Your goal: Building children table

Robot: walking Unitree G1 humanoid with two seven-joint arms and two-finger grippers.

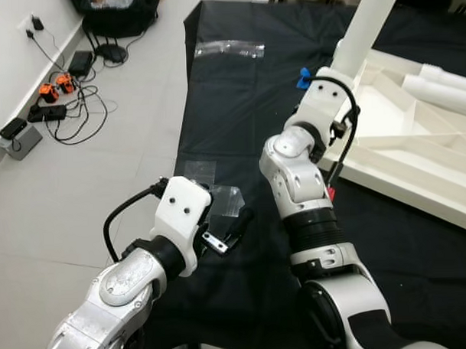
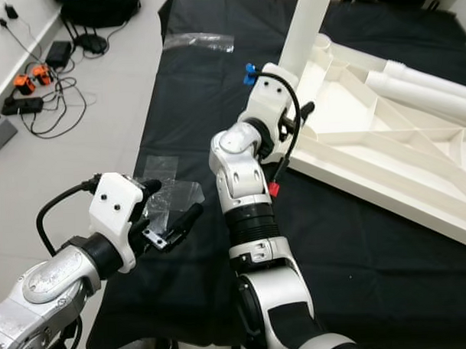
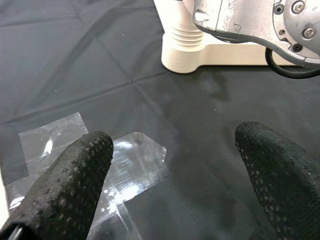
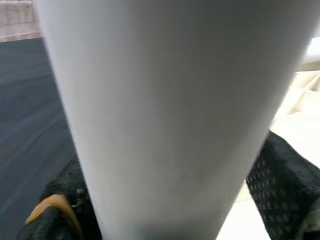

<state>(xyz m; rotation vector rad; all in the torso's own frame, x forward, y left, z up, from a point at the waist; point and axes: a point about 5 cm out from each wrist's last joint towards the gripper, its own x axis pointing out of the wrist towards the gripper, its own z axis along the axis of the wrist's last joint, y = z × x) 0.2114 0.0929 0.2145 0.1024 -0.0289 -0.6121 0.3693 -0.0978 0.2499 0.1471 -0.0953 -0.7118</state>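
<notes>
Right wrist view had the right gripper [image 4: 165, 200] clamped around the upright white table leg [image 4: 170, 100] at the upturned tabletop's [image 2: 416, 168] corner socket, left gripper [image 3: 170, 165] spread over plastic bags [image 3: 125, 170]; any tilt risked cross-threading.

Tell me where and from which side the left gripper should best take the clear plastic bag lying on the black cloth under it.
Probably at the raised, crinkled corner of the clear plastic bag, coming from above. It lies nearly flat on the black cloth, so only a lifted edge gives the fingers something to pinch. The left gripper hangs open over it; the right gripper is around the upright white table leg.
</notes>
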